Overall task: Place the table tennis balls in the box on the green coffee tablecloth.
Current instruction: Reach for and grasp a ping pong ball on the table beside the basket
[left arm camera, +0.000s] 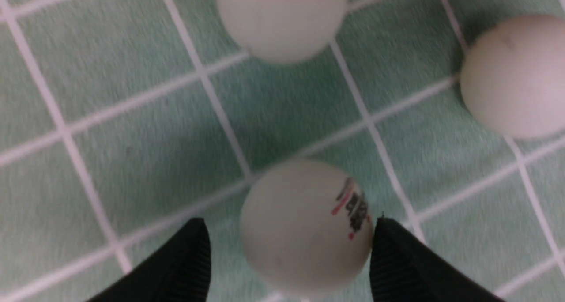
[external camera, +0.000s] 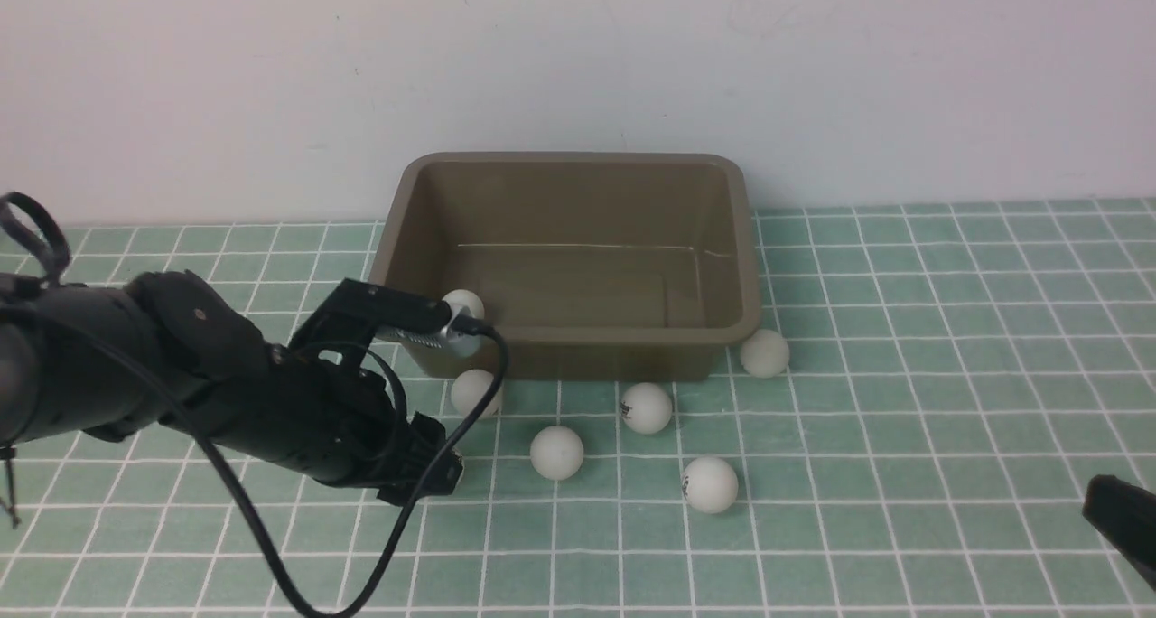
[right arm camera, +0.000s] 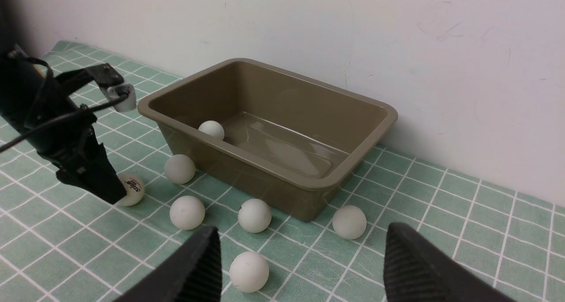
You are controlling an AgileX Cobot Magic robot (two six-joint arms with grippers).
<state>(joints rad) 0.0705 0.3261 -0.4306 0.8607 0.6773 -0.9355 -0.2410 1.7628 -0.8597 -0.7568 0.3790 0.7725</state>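
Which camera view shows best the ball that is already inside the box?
The right wrist view: the ball lies mostly visible on the floor of the box. In the front view the left arm's wrist camera hides part of it. The left wrist view does not show it.

In your front view, the black left gripper (external camera: 433,478) is covering most of a small white logo-printed ball (left arm camera: 304,224); the edge is cropping the black right gripper (external camera: 1118,512).
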